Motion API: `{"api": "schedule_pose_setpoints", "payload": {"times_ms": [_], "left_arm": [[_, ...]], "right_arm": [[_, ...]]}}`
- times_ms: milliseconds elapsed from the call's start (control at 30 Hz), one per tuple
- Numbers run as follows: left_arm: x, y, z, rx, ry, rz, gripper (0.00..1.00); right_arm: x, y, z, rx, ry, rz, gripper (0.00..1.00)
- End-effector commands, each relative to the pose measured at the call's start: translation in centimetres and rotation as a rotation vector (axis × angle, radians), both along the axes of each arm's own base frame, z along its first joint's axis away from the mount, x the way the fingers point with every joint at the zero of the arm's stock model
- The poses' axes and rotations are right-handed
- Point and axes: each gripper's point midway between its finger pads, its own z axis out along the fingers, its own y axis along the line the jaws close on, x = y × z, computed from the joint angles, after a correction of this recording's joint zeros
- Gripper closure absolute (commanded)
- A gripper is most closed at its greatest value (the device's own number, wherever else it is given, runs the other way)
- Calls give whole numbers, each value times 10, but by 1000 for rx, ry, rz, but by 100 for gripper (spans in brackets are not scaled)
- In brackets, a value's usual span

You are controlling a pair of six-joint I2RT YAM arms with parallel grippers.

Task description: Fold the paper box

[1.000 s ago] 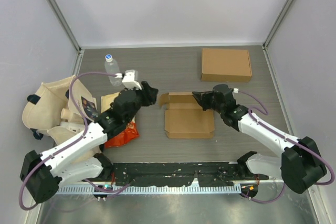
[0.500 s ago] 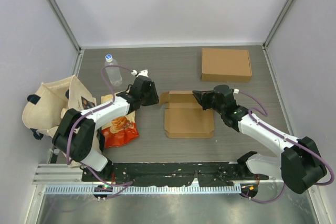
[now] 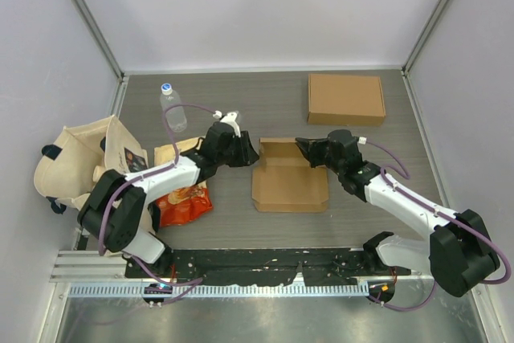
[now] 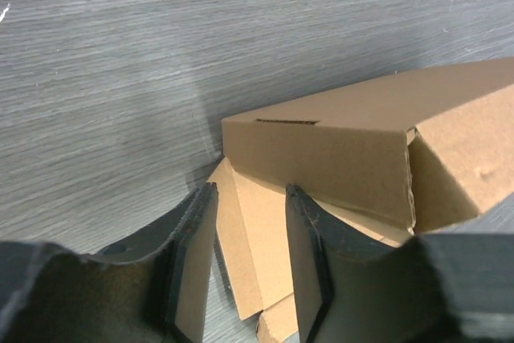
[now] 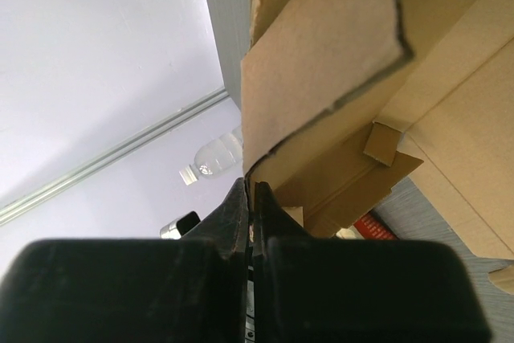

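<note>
Left gripper (image 3: pixel 246 153) came in from 9 o'clock onto the paper box (image 3: pixel 289 186), mid-table. The side flap (image 4: pixel 250 247) that had splayed out at 10 now stood up. Fingers apart around it; couldn't tell if pinching. Right gripper (image 3: pixel 307 149) stayed clamped on the right flap (image 5: pixel 321 54) at 2 o'clock. Left-side fold looked underway.

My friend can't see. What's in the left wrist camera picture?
A half-folded brown paper box sits on a grey wood-grain table, one side wall standing up. Two dark jaws stand apart at the bottom, a cardboard flap showing between them.
</note>
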Motion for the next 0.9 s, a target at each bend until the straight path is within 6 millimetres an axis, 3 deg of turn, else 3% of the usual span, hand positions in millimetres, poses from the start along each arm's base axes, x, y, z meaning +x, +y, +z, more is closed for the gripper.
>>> {"api": "schedule_pose_setpoints", "payload": {"times_ms": [0, 133, 400, 567, 867], "left_arm": [[0, -3, 22, -18, -114, -33, 55], [-2, 3, 21, -15, -153, -24, 50], [-2, -4, 17, -38, -235, -42, 48], [6, -5, 28, -24, -319, -22, 48], [10, -7, 33, 69, -412, -92, 43]], "right_arm": [[9, 0, 28, 43, -75, -21, 99], [6, 0, 19, -24, -88, 17, 99], [0, -5, 0, -116, -121, 47, 99], [1, -11, -13, -188, -112, 47, 99], [7, -5, -19, -161, -92, 46, 99]]}}
